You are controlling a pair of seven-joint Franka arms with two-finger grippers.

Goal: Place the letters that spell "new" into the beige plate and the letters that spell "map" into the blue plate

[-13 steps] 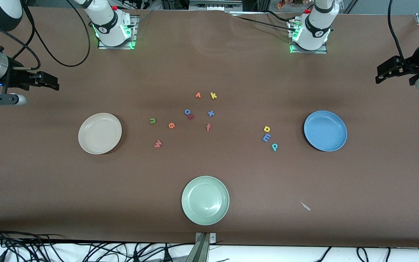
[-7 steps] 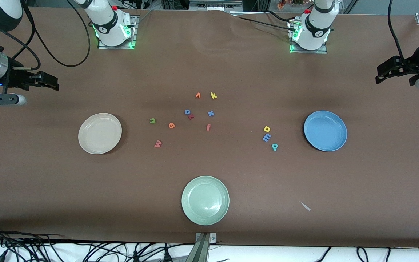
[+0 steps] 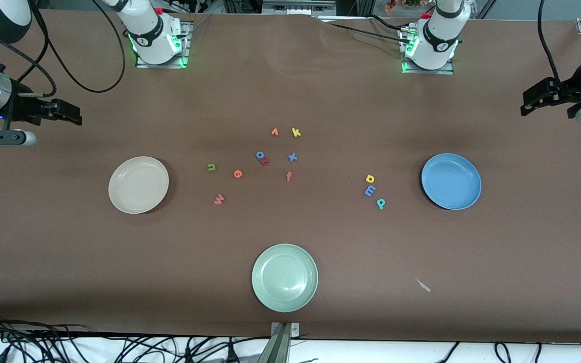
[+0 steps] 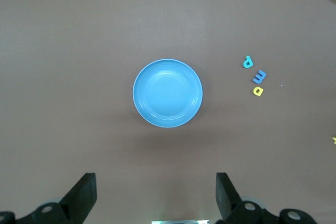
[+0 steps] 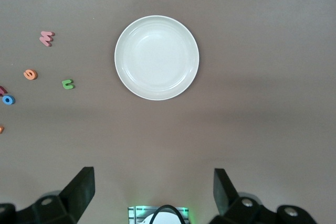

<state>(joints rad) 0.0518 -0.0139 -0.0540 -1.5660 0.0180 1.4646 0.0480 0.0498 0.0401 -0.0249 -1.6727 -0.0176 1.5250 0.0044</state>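
The beige plate [image 3: 138, 184] [image 5: 157, 57] lies toward the right arm's end of the table. Beside it are the green n [image 3: 212, 167] [image 5: 67, 84], orange e [image 3: 238, 174] [image 5: 30, 74] and pink w [image 3: 219, 199] [image 5: 46, 38]. The blue plate [image 3: 451, 181] [image 4: 167, 93] lies toward the left arm's end, with the yellow a [image 3: 369, 178] [image 4: 258, 91], blue m [image 3: 369, 190] [image 4: 259, 76] and teal p [image 3: 381, 203] [image 4: 248, 62] beside it. Both plates hold nothing. My right gripper [image 3: 72, 115] [image 5: 154, 190] and left gripper [image 3: 526, 103] [image 4: 156, 192] hang open and empty, high over their own ends of the table.
A pale green plate [image 3: 284, 277] lies near the front edge, midway along. Other loose letters cluster mid-table: orange v [image 3: 274, 132], yellow k [image 3: 296, 132], blue o [image 3: 259, 155], blue x [image 3: 292, 157], pink f [image 3: 289, 176]. A small scrap [image 3: 423, 285] lies on the brown cloth.
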